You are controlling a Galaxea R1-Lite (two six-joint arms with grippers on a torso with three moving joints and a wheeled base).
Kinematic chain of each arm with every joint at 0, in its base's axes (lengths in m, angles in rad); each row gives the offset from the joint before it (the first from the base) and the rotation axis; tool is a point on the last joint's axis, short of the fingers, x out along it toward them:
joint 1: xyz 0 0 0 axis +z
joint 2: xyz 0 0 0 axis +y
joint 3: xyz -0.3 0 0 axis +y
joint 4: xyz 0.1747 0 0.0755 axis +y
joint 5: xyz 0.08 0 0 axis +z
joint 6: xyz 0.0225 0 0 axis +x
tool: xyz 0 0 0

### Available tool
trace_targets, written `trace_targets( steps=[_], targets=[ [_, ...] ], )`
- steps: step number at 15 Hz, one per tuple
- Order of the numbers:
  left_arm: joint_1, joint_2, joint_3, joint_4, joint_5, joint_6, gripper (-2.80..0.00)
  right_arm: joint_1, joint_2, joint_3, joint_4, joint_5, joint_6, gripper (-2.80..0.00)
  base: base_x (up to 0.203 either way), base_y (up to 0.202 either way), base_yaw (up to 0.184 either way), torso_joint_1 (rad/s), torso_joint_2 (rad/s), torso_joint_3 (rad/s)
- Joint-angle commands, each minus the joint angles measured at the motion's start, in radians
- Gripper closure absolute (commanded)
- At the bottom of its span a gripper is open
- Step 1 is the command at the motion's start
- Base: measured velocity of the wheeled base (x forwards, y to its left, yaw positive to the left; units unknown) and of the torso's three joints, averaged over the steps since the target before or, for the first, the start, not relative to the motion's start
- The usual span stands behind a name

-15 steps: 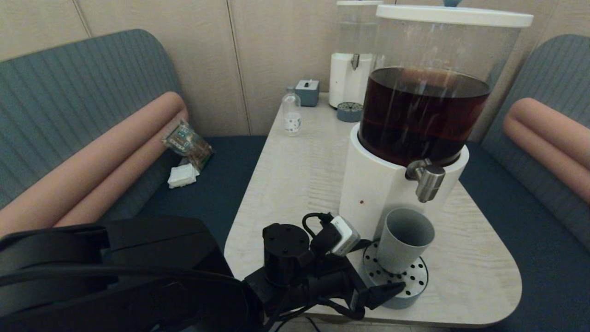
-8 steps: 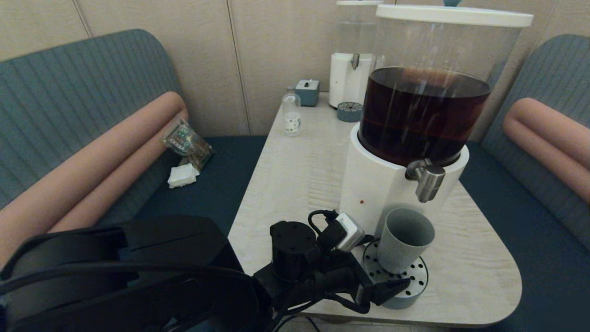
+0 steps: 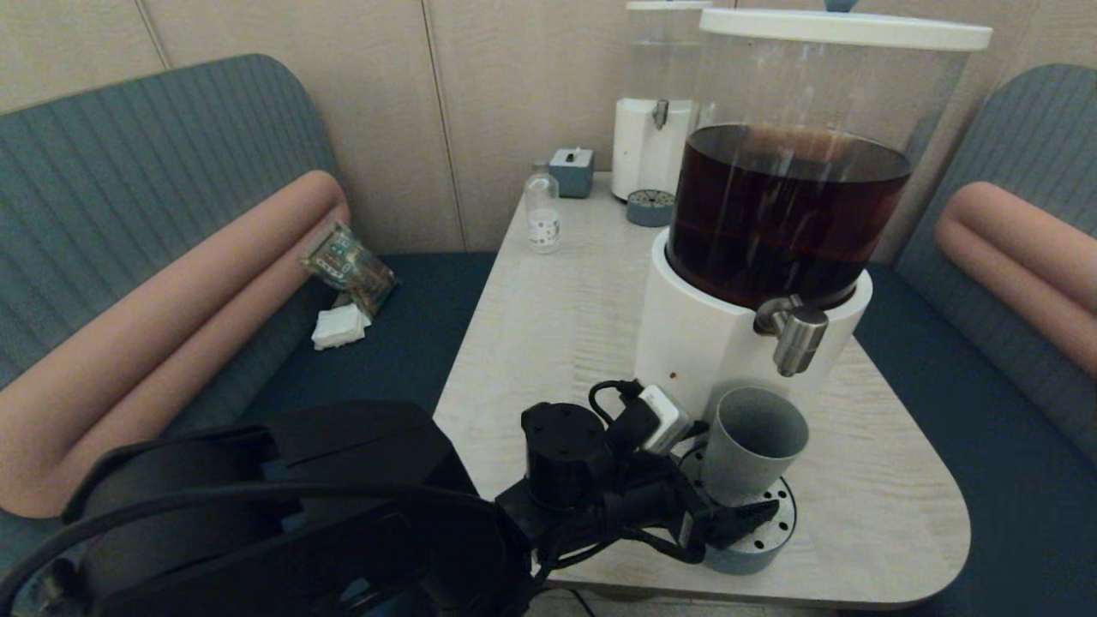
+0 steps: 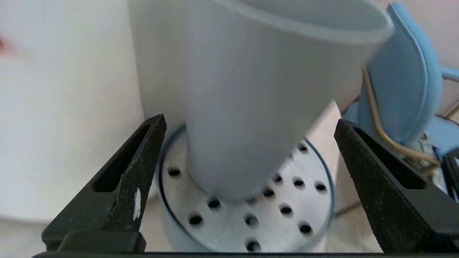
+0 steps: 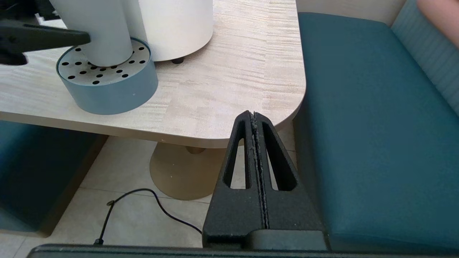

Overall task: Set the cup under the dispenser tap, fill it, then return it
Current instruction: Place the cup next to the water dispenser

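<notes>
The grey-blue cup (image 3: 752, 447) stands upright on the perforated drip tray (image 3: 776, 518), just below the steel dispenser tap (image 3: 797, 336) of the big dispenser (image 3: 784, 214) with dark brown liquid. No liquid shows in the cup. My left gripper (image 3: 728, 501) is open at the cup's base. In the left wrist view its black fingers (image 4: 143, 150) stand wide on either side of the cup (image 4: 258, 93), clear of its wall. My right gripper (image 5: 254, 115) is shut and empty, parked low beside the table's near right corner. From there the cup (image 5: 104, 32) and the tray (image 5: 107, 86) also show.
At the table's back stand a clear-liquid dispenser (image 3: 656, 128), a small round tray (image 3: 650, 207), a grey-blue box (image 3: 572, 171) and a small clear bottle (image 3: 542, 218). Snack packets (image 3: 347, 261) lie on the left bench. A cable (image 5: 143, 200) runs across the floor under the table.
My left arm has moved forward and to the right, bringing its open fingers around the cup's base. The cup has not moved.
</notes>
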State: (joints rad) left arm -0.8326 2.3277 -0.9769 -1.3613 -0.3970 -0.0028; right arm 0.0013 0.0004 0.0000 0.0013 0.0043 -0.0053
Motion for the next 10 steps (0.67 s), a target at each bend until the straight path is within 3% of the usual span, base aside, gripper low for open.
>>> trace_targets(
  steps=[1,10],
  targets=[
    [0.000,0.019,-0.033,-0.006,-0.002,0.001,-2.80,0.000,0.000,0.000,0.000,0.002,-0.001,0.00,0.000,0.000,0.000,0.000,0.00,0.000],
    [-0.002,0.047,-0.086,-0.004,0.000,0.000,-2.80,0.000,0.001,0.000,0.000,0.001,-0.001,0.00,0.000,0.000,0.000,0.000,0.00,0.000]
  ],
)
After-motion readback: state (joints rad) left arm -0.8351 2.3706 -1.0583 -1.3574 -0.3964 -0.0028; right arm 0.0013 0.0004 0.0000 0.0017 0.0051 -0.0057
